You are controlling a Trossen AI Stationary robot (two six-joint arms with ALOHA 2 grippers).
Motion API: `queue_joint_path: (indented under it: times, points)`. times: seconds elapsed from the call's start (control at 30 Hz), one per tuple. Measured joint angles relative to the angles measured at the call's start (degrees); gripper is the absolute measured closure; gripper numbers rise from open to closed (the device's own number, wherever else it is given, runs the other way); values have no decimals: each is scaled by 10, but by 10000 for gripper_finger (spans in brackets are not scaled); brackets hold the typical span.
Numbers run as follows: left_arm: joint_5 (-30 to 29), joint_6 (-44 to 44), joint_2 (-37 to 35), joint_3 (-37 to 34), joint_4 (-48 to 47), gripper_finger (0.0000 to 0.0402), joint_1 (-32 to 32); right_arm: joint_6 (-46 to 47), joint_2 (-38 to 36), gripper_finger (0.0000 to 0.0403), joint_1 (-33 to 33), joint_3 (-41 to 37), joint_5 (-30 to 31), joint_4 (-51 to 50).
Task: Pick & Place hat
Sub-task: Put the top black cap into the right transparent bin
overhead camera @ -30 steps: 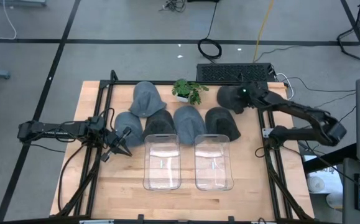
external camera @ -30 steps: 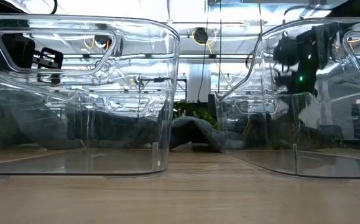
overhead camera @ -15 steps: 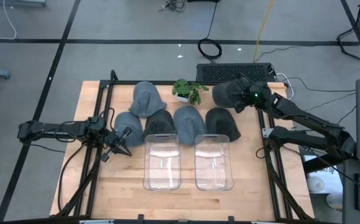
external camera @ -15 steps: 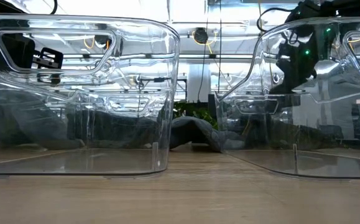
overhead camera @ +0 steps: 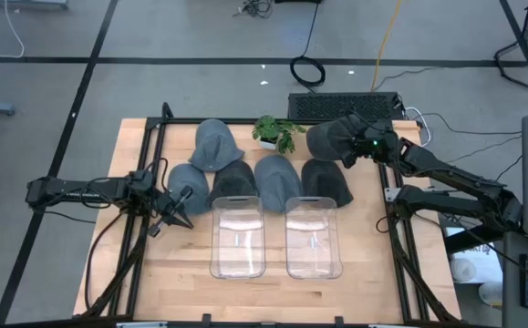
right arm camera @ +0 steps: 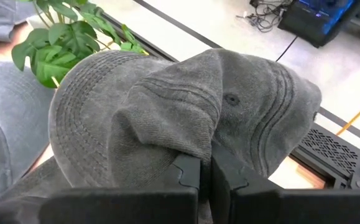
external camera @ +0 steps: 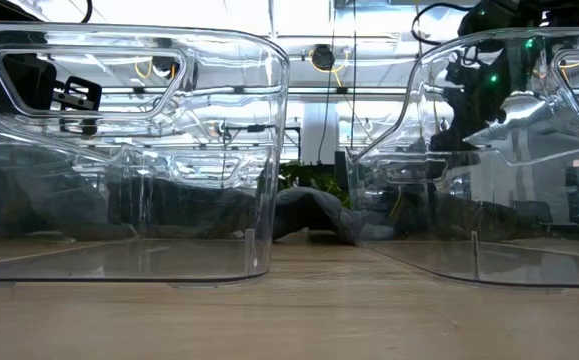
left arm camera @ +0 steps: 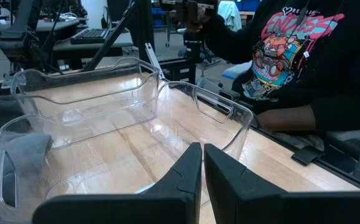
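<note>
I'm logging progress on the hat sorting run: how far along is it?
Done: nothing yet; both clear plastic bins look empty. In hand: the right gripper is shut on a dark grey fabric hat, held near the small green plant. Left: five grey hats in the row; the left gripper, shut, waits beside them.

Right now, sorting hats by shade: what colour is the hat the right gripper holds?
Dark charcoal grey hat, clearest in the right wrist view.

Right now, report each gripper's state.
Left gripper: closed, holding nothing, at the table's left side.
Right gripper: closed on the dark grey hat, lifted near the plant.
</note>
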Motion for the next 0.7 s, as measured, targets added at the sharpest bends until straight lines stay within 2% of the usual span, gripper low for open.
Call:
queue_joint_path:
  times: [0.3,0.37,0.57,0.7]
  points:
    - [0,0,0,0,0,376,0,-17,0,403,2,0,-15,30]
    - [0,0,0,0,0,376,0,-34,0,403,6,0,-47,56]
    - [0,0,0,0,0,376,0,-93,4,403,22,0,-203,156]
    - [0,0,0,0,0,376,0,-116,13,403,35,1,-286,191]
